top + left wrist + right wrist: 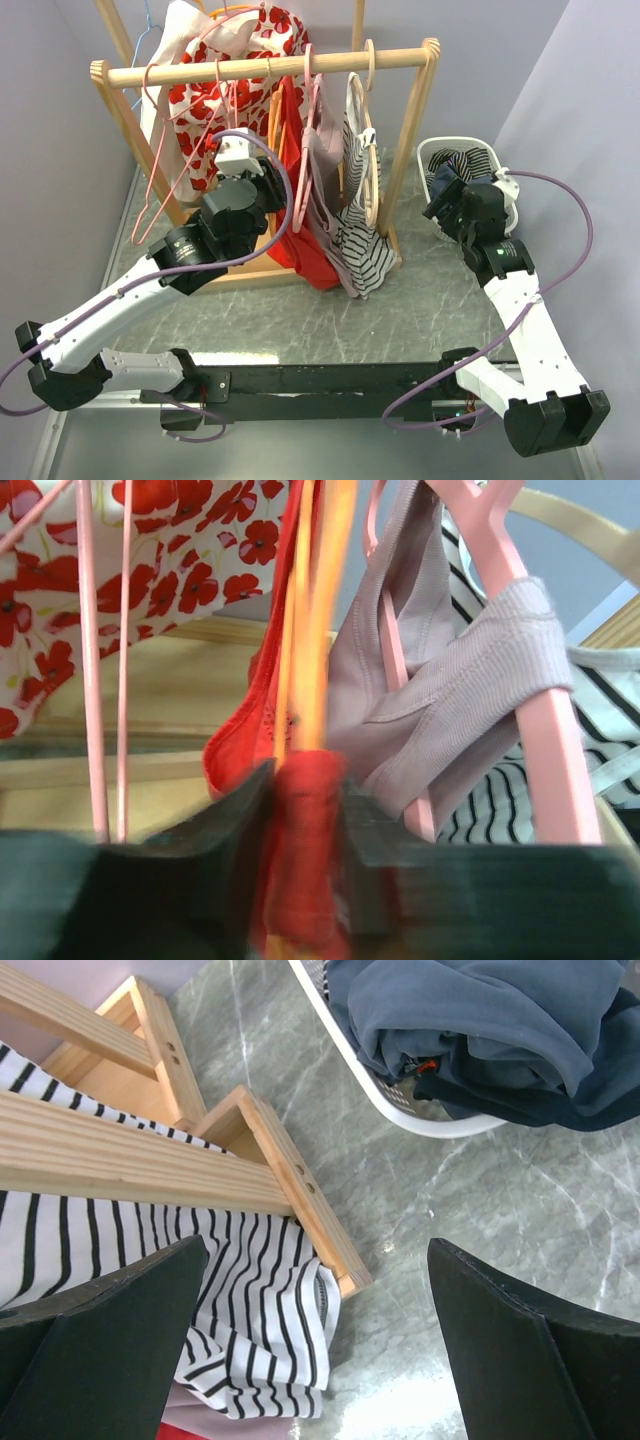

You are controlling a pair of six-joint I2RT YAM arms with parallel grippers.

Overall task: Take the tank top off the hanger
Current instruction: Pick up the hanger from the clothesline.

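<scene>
Red tank top sat bunched between the dark fingers of the left gripper, whose jaws were closing on a fold of it around the arm of the orange hanger that carried it. The right gripper hung apart from the clothes with its jaws wide and nothing in them. It hovered over the marble table between the foot of the wooden rack and a white basket holding dark blue cloth.

The grasp was still being made, so the pull itself was yet to come. The next move would need the fabric drawn down and sideways off the hanger's arm, without dragging the hanger from the rail or catching the neighbours.

Just beside the red cloth hung a mauve ribbed top on a pink hanger, and past that a striped top. Farther back, a poppy-print garment hung at the far left of the rail.

The left wrist view was blurred at the pinch, but the hanger's arm ran between the fingers too. The fingers hid the garment's lower part there, and from above its strap on the hanger was lost among the crowded hooks.
</scene>
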